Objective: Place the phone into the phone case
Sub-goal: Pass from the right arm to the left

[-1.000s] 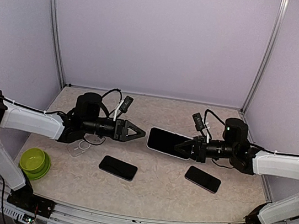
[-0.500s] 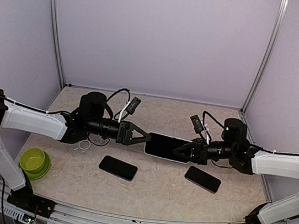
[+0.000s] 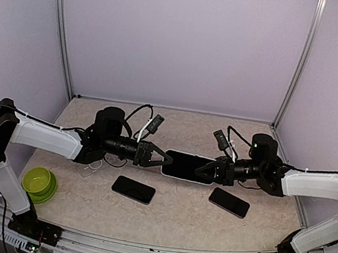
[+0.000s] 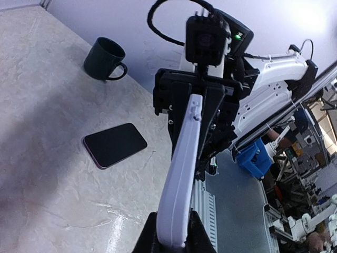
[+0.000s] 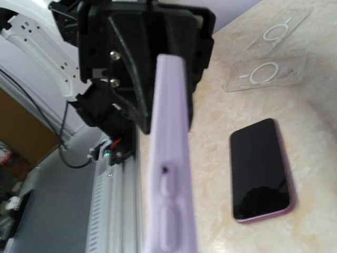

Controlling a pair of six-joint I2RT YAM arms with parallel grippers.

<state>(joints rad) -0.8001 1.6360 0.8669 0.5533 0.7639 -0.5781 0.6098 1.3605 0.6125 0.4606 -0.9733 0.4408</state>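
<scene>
Lilac walls all round, pale marbled counter (image 3: 175, 218) below. Held up off it between the arms: phone (image 3: 185, 165), dark screen upward, pale lilac rim. Pinched at one end by the left tool (image 3: 166, 160), jaws drawn in tight on the edge; clamped at the other end by the right tool (image 3: 206, 169), equally narrow. Lying flat on the counter nearby: two more phones (image 3: 133, 189), and clear cases (image 5: 266, 74) over by the left arm.

Likely trouble from here: a twist or bow of the phone from any off-line pull by either arm; a slip and drop onto the counter from an early release, with only a short end in the remaining grip.

Hard to say whether already seated in a case: lilac side with button bumps in the right wrist view, suggestive but not certain. Right tool's own fingertips cut off below that frame. Clear cases mostly hidden under the left arm from above.
</scene>
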